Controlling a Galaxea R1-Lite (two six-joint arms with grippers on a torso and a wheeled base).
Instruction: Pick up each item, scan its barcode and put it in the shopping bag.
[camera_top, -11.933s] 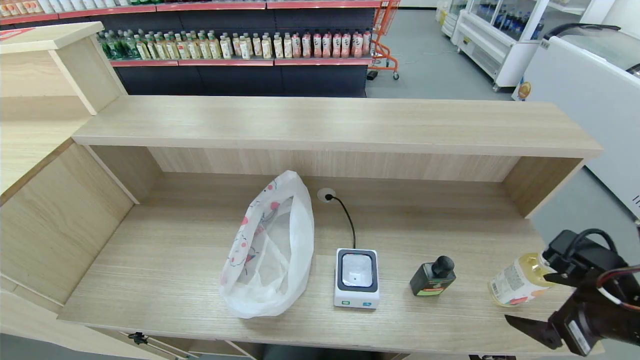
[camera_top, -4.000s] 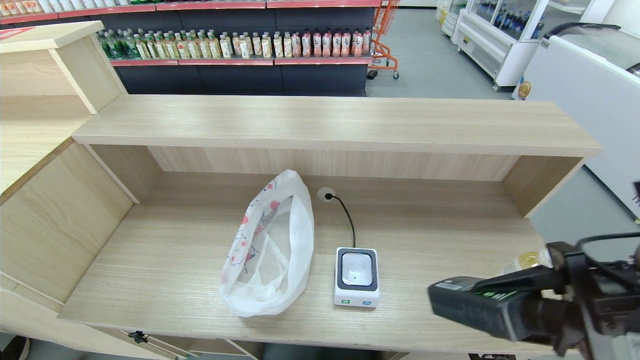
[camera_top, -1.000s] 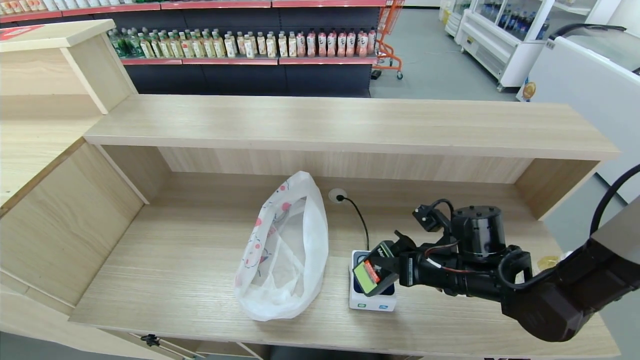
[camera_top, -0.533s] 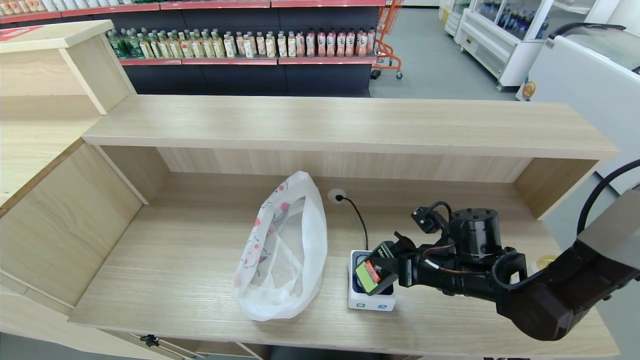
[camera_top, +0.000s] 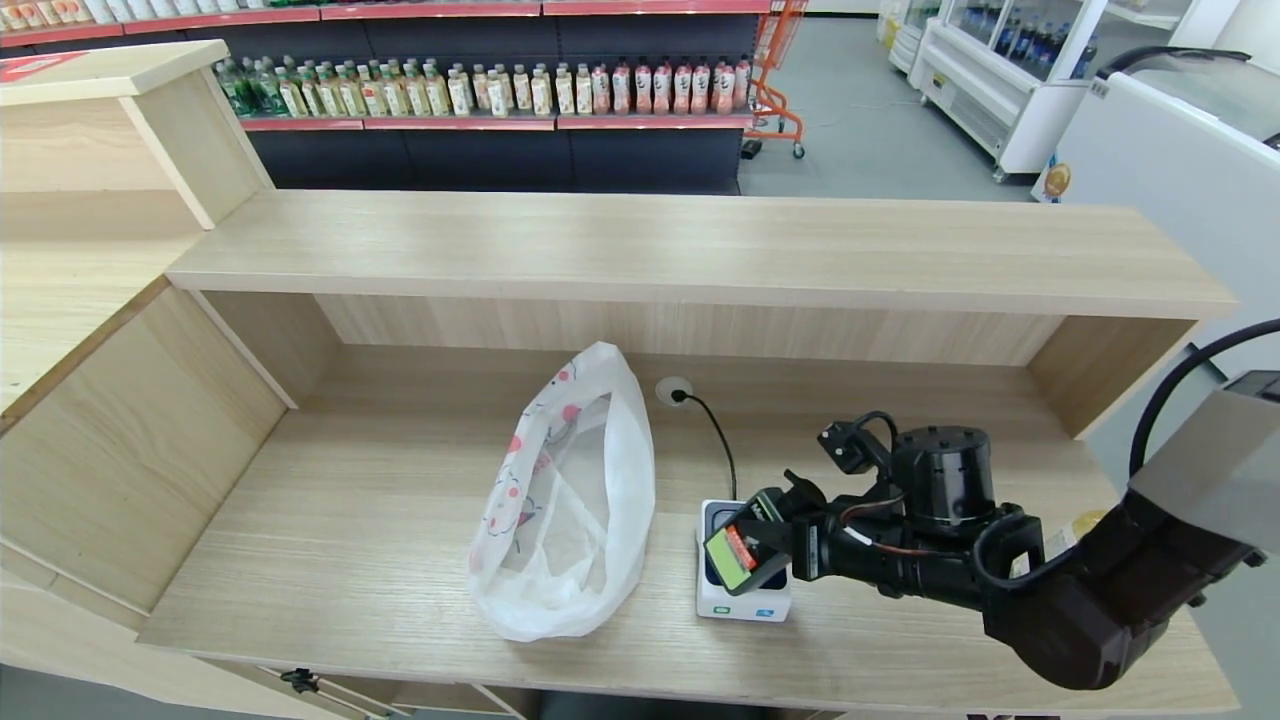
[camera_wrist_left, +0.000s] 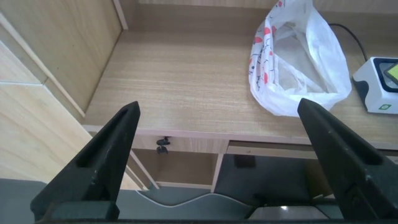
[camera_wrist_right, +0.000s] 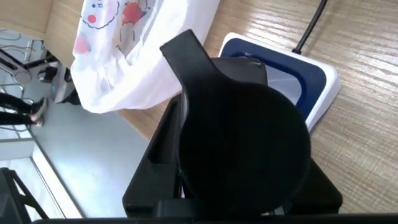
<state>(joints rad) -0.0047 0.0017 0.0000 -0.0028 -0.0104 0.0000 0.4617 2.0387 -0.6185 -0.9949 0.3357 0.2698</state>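
Wooden surface (camera_top: 350, 540) carries the white shopping bag (camera_top: 570, 500), lying open, and just beside it the scanner (camera_top: 742, 603). My right pincer (camera_top: 768, 530) is clenched on the dark bottle (camera_top: 733, 557), held right above the scanner's window. My left pincer (camera_wrist_left: 219, 107) hangs released, fingers wide apart, near the surface's front edge

Matt wood-grain counter (camera_top: 330, 540), thin translucent plastic bag (camera_top: 610, 470), glossy plastic scanner (camera_top: 742, 604)
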